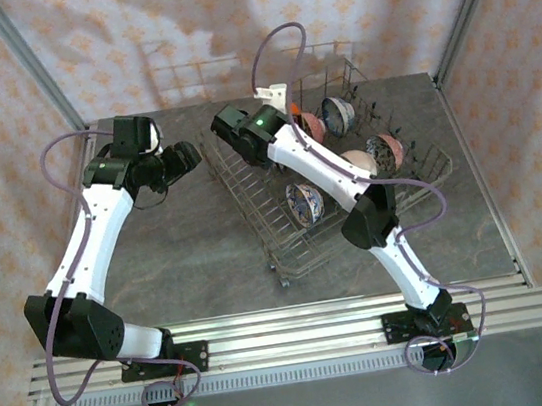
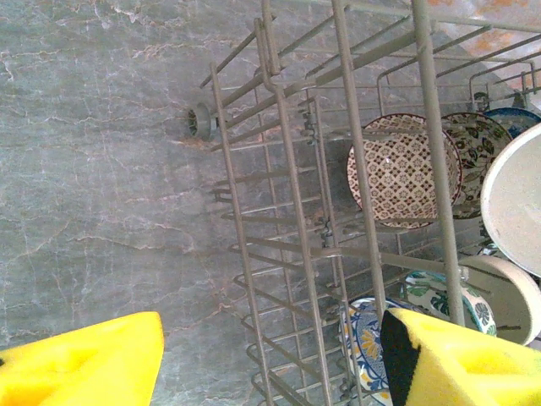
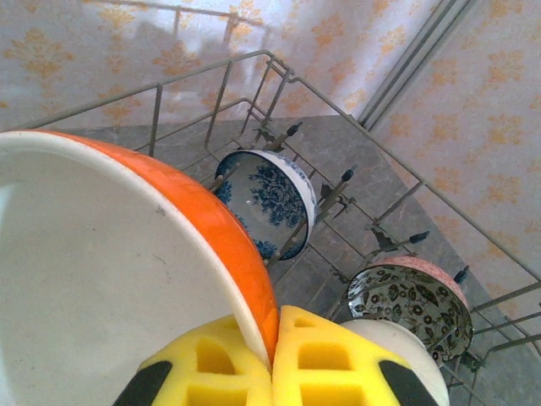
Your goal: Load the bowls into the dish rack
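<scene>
On the left, the left arm (image 1: pixel 93 228) hangs over the grey desk (image 1: pixel 183 256), just beside the left side of the dish rack (image 1: pixel 281 262). The left jaws stand wide and hold nothing. The rack sits mid-desk, and several bowls stand among its tines, one of them a blue floral bowl (image 3: pixel 270 199) toward the far end. To the right, the right arm (image 1: pixel 316 164) reaches over the rack. The right jaws are pinched on the rim of an orange bowl (image 3: pixel 221 237). We judge this rim grip thin. The bowl could slip or swing, strike the blue floral bowl, or snag a tine going down.
</scene>
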`<state>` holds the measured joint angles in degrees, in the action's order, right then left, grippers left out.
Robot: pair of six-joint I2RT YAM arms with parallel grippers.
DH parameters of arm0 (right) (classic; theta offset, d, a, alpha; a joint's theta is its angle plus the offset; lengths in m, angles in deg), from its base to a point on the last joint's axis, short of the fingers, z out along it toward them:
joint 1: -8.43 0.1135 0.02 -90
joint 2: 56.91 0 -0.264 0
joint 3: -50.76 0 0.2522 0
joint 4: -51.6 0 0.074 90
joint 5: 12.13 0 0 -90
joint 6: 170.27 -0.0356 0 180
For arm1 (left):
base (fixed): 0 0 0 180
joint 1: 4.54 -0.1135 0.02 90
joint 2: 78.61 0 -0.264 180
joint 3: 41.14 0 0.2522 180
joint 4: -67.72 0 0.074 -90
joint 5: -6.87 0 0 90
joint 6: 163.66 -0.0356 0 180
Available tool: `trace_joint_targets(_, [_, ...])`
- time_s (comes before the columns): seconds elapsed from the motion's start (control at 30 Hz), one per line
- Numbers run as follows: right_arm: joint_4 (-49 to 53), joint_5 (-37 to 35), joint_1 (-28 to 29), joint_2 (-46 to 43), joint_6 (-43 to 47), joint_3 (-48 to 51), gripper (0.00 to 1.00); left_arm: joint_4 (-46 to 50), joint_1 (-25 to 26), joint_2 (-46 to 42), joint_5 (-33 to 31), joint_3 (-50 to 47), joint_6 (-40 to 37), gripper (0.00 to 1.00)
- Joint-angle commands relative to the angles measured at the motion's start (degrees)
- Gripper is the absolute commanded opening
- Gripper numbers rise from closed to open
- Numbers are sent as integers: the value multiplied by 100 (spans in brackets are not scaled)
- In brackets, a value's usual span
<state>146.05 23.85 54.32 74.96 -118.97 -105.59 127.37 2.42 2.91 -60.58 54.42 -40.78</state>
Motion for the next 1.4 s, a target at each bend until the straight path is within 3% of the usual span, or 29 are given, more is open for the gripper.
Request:
trace_joint_targets(0.0, [281,-570,69,215,-279,-94,0,159,-41,84,75,-32,-120,70])
trace_joint_targets(0.93, [-136,-1338,298,1180,784,-368,0,184,-44,5,130,-76,-98,70])
trace_joint_targets(1.37, [164,-1375,315,1332,113,-14,0,175,-42,-72,180,-144,-56,70])
